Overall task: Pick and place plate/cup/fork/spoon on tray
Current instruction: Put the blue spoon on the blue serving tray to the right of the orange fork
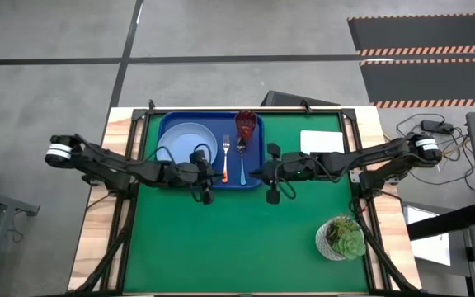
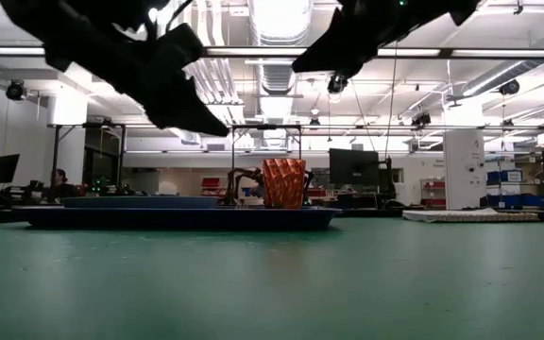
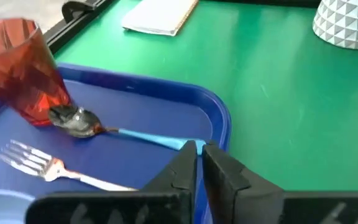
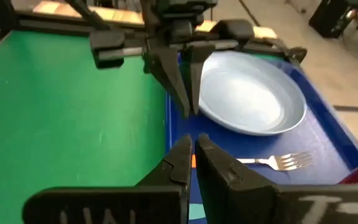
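Dark-blue rectangular plastic tray (image 1: 169, 124) at table's 12 o'clock holds pale-blue round plate (image 1: 190, 142), orange-handled fork (image 1: 225, 158), blue-handled spoon (image 1: 242, 162) and red textured tumbler (image 1: 246, 125). Left gripper (image 1: 205, 195) hovers at tray's 6 o'clock edge, fingers narrow, empty. Right gripper (image 1: 272, 196) at tray's 4 o'clock, likewise narrow.

Grey concrete floor (image 1: 48, 33), hazard-striped black mats (image 1: 423, 49), bright ceiling lights (image 2: 274, 17).

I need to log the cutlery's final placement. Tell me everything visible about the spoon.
The spoon has a shiny silver metal bowl and a light-blue handle that looks like plastic. It lies flat on the tray, beside the fork, on the side toward the right arm. Its bowl lies against the foot of the cup, and its handle runs toward the tray's near rim. No jaws touch it.
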